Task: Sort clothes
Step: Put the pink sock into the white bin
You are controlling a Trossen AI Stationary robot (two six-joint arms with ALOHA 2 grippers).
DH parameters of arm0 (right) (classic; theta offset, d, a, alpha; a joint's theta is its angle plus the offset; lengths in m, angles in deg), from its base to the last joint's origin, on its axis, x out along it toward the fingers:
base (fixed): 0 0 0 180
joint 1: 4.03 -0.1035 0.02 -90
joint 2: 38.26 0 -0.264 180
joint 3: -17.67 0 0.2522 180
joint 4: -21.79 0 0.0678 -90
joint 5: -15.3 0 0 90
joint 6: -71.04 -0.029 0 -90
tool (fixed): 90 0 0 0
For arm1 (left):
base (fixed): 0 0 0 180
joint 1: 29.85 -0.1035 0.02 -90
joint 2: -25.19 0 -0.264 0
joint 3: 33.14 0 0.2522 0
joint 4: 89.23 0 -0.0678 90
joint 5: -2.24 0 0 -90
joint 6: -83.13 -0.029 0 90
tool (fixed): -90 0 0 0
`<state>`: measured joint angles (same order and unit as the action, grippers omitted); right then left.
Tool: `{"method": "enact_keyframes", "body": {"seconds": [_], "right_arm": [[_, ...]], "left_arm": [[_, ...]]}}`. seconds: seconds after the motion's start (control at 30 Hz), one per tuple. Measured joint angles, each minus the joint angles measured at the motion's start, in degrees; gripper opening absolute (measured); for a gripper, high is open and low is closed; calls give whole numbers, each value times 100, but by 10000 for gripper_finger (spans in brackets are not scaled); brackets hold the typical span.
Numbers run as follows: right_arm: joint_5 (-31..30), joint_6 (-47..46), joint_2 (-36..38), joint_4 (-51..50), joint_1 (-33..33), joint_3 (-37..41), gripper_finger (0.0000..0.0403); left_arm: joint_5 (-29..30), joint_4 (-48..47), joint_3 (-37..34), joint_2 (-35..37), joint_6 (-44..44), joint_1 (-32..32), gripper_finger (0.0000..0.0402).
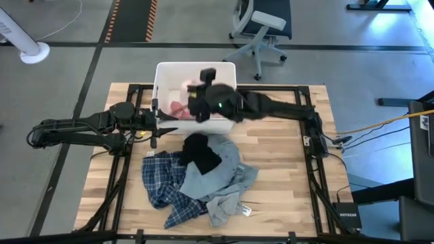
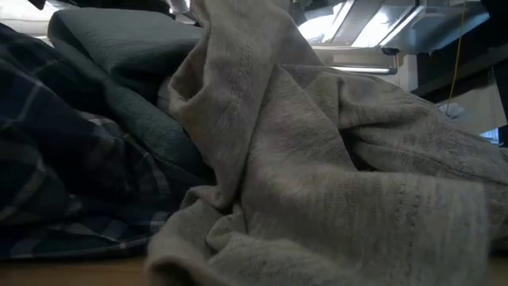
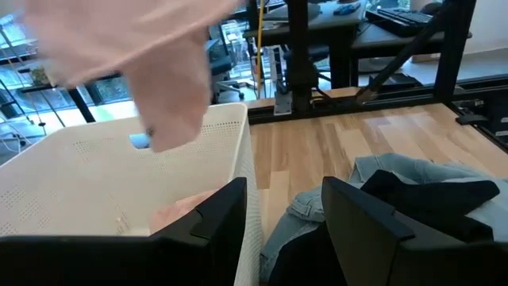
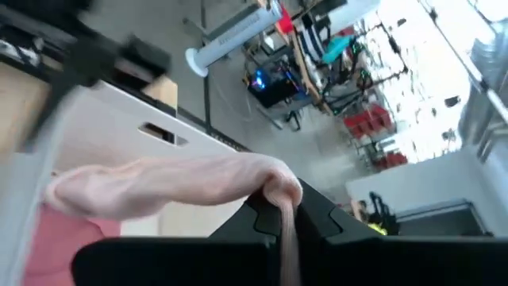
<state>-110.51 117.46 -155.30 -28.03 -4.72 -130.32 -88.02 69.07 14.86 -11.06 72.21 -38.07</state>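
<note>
Grey-blue knit fabric garment (image 2: 333, 199): fills the foreground of the low view, crumpled, atop the pile. Blue-white plaid shirt (image 1: 163, 179): rumpled on the wooden table (image 1: 285, 176), beside the grey-blue garment. Black fabric piece (image 1: 200, 152): lies on the pile's top. White perforated plastic bin (image 1: 163, 74): at the table's far edge, a darker pink item (image 1: 178, 108) inside. Right gripper (image 4: 282, 210): clenched on a pale pink cloth (image 4: 167, 184), held above the bin. Left gripper (image 3: 282, 226): fingers apart, empty, just beside the bin's wall, near the pile.
</note>
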Motion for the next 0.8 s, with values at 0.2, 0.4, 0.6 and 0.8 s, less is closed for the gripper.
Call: {"method": "enact_keyframes", "body": {"seconds": [0.2,0.4,0.6,0.8], "right_arm": [[918,-428,-13,-257,544,2,16],[1105,-1537,-22,-569,764,4,35],[812,-1797,-22,-942,785,4,119],[841,-1815,-24,-1698,779,4,195]], "left_arm": [[0,0,0,0,-28,0,159],[-1,-3,0,0,-46,2,159],[0,-3,0,0,-43,1,159],[-2,-5,0,0,-15,2,159]]}}
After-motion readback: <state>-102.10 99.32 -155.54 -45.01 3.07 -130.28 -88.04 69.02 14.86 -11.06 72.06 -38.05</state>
